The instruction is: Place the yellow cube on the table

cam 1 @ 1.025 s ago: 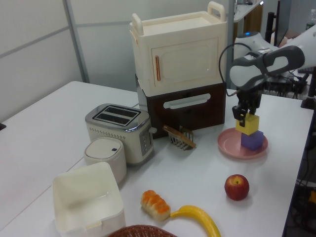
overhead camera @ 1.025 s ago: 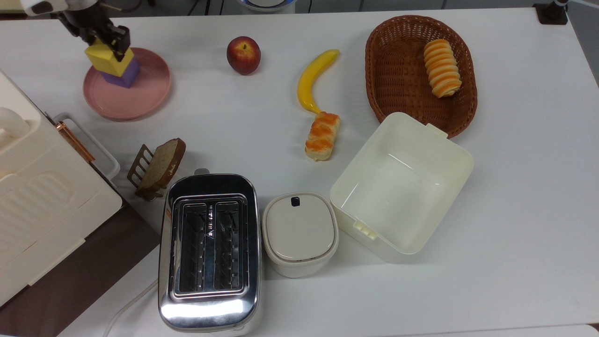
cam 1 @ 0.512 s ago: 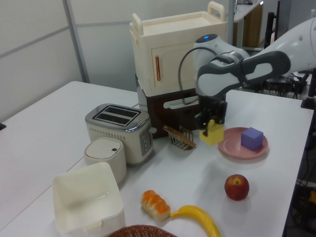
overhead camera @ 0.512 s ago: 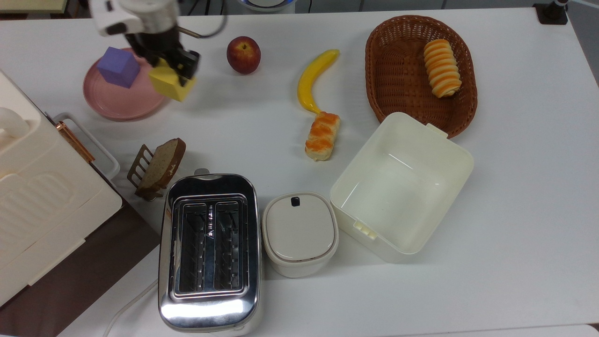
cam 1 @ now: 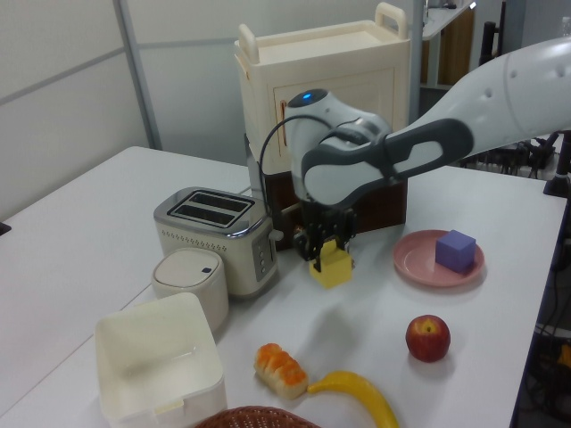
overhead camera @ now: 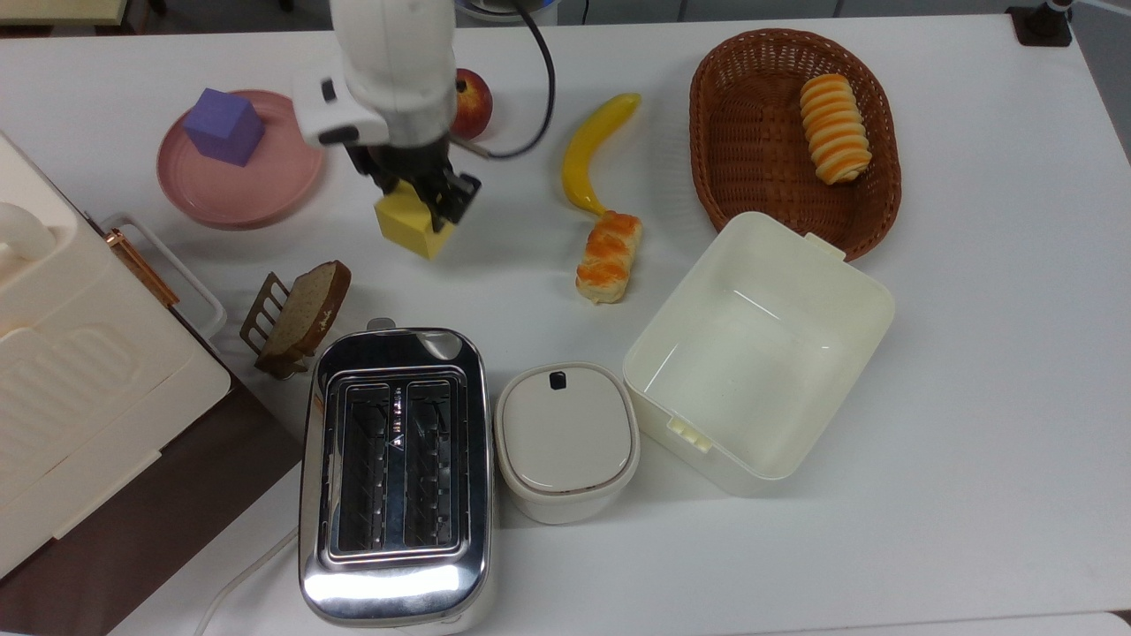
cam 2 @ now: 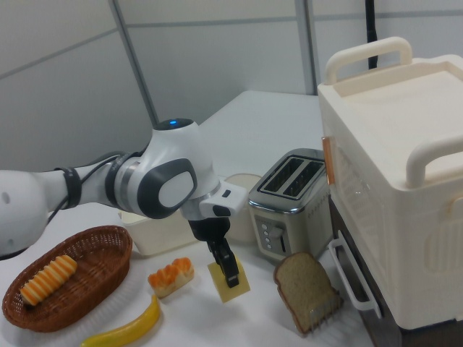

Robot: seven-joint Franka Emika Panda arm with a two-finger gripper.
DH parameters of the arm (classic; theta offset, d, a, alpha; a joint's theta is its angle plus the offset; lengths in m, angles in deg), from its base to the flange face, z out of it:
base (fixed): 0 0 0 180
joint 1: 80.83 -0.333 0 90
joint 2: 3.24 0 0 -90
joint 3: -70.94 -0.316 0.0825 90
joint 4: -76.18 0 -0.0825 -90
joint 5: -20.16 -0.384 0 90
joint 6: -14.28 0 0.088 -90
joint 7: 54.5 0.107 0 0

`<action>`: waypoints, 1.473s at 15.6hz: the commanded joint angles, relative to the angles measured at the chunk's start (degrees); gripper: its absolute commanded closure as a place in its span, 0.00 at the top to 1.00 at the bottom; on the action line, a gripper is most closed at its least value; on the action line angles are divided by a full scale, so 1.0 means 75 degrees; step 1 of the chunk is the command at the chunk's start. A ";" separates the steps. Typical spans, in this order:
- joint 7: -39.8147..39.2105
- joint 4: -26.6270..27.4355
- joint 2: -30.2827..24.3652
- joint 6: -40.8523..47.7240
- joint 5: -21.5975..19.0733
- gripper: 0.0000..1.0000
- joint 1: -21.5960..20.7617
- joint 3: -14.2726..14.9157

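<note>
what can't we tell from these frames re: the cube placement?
- Where the yellow cube will rest on the table: it is still held in the air in all three views.
- Part of the cube: top view, the gripper covers it.
- The apple: top view, partly behind the arm.
- The bread slice: left view, behind the arm and cube.

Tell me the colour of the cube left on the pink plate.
Purple cube; clearest in the top view.

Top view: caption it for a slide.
Fingers grip the yellow cube above the white table, between pink plate and banana.
</note>
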 commanded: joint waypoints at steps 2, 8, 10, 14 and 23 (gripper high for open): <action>0.0238 -0.0452 0.0288 0.0254 0.0118 0.21 -0.0151 0.0090; 0.0227 -0.0616 0.0276 0.0348 0.0165 1.00 -0.0186 0.0067; 0.0238 -0.0616 0.0253 0.0383 0.0305 1.00 -0.0198 0.0067; 0.0005 -0.0616 0.0171 0.0418 0.0796 1.00 -0.0198 0.0055; -0.3344 -0.0628 -0.1492 0.2878 0.0332 1.00 -0.1180 0.1668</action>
